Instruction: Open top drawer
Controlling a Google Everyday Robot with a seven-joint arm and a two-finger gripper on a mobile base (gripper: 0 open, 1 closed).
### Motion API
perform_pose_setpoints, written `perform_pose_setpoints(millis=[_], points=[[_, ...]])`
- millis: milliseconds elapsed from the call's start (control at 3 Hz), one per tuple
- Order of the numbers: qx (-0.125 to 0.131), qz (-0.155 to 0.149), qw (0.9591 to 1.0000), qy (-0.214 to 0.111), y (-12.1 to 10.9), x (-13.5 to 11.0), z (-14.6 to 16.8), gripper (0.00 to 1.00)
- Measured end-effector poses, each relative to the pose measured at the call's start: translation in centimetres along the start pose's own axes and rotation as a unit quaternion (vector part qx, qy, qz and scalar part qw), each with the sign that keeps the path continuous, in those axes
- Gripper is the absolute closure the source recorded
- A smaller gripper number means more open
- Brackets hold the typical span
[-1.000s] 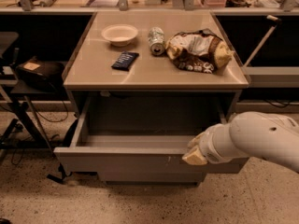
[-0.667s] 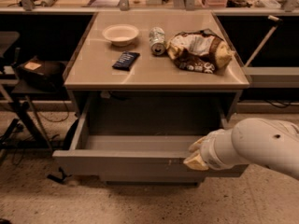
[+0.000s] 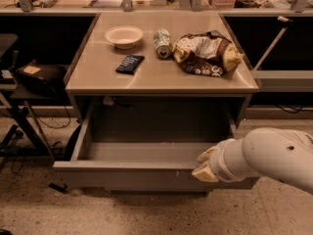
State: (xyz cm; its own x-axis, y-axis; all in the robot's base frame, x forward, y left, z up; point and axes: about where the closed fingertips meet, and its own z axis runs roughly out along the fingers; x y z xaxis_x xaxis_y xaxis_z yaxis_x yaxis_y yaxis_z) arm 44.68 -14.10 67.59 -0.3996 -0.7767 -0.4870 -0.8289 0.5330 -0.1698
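The top drawer [image 3: 122,176] is a wide grey drawer under the table top, pulled far out toward me, its inside bare. Its flat front has small white scratches right of centre. My gripper [image 3: 205,166] sits at the right end of the drawer's front top edge, at the end of my white arm [image 3: 274,158], which comes in from the right. The arm's wrist leaves the fingers in view.
On the table top [image 3: 161,77] lie a white bowl [image 3: 124,35], a tipped can [image 3: 162,42], a dark blue packet [image 3: 129,63] and a crumpled chip bag [image 3: 208,54]. A black stand with cables [image 3: 34,82] is at the left. A white pole [image 3: 269,45] leans at the right.
The drawer has slid further out toward me. My gripper and arm have moved with its front edge, lower in the view.
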Motion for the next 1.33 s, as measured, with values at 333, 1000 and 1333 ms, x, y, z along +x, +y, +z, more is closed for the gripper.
perform_pose_setpoints(millis=[333, 1000, 1333], points=[[0.001, 0.001, 1.0, 0.002, 0.8, 0.5, -0.5, 1.0], [0.002, 0.004, 1.0, 0.006, 1.7, 1.0, -1.0, 1.0], [0.004, 0.005, 1.0, 0.008, 2.4, 1.4, -1.4, 1.0]])
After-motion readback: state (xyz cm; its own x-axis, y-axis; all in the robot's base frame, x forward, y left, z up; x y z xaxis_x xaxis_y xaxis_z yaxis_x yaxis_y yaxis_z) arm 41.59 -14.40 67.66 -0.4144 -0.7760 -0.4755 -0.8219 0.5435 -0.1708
